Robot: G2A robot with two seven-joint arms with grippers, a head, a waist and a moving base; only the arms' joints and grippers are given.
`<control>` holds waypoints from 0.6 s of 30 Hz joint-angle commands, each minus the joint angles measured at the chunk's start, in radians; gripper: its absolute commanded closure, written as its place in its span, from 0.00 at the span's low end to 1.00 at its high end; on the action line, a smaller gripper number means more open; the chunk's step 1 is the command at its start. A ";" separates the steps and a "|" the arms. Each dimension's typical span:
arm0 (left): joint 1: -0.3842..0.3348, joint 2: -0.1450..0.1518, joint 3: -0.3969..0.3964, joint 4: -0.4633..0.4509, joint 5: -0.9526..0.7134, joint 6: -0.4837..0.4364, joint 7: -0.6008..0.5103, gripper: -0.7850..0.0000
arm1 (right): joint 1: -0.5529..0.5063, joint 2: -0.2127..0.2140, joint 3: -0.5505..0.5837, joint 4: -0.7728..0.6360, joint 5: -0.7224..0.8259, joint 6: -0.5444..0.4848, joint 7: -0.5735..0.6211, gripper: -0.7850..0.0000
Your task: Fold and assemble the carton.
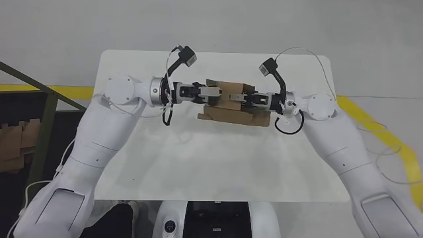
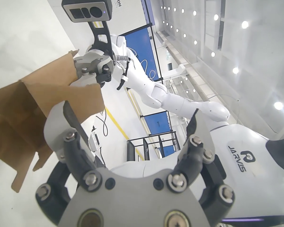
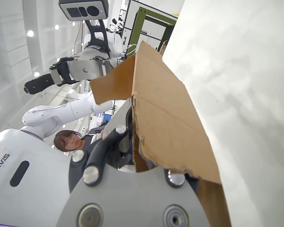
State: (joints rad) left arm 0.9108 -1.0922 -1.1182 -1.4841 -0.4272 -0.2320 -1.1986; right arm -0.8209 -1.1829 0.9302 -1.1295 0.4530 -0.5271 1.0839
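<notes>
Two grippers meet at the brown carton (image 1: pixel 228 114), held above the bench (image 1: pixel 198 165) toward its far edge. Left gripper (image 1: pixel 213 92): fingers spread open, one touching a flap. Right gripper (image 1: pixel 243 97): fingers clamped on the carton's right wall

Carton (image 1: pixel 231 114) is held above the table (image 1: pixel 198 165), in the far half, about midway across. Left gripper (image 1: pixel 217 92) is at its left side, right gripper (image 1: pixel 238 97) at its right. They face each other over the carton's top, close together. One left finger (image 2: pixel 72 119) lies just behind a flap.
</notes>
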 commanded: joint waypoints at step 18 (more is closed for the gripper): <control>-0.013 -0.003 0.019 -0.013 0.029 -0.007 0.033 0.00 | -0.050 0.012 0.048 -0.067 -0.011 0.015 -0.003 1.00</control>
State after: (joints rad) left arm 0.8944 -1.0959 -1.0925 -1.4982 -0.3907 -0.2371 -1.1679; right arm -0.8694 -1.1718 0.9747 -1.1969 0.4369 -0.5110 1.0796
